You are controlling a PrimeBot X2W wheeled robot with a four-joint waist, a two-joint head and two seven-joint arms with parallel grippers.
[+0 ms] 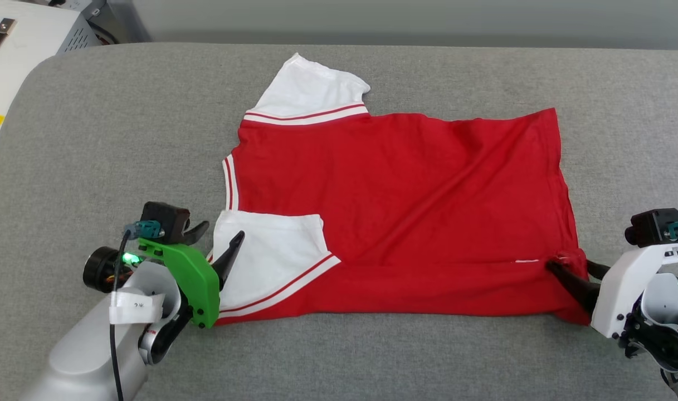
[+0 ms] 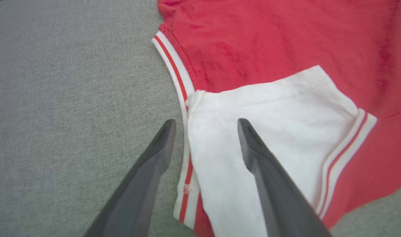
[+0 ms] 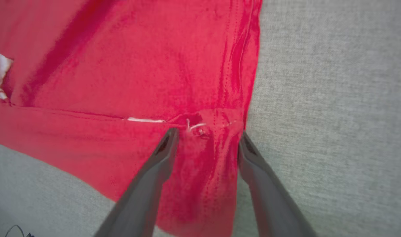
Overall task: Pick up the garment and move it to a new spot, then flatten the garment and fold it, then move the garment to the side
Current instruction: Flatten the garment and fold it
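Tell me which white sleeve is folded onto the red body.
The near sleeve by the left gripper; the far sleeve lies spread out on the grey surface.

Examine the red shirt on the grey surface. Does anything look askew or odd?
The shirt lies uneven: its near sleeve is folded inward over the red body while the far sleeve sticks out, and the hem corner is bunched at the right pincer.

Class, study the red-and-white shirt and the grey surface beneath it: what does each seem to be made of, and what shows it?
The shirt: probably soft knit cotton or a blend, matte; it creases limply and has stitched hems. The grey surface: woven, flecked upholstery-like cloth, matte; a fine weave shows close up.
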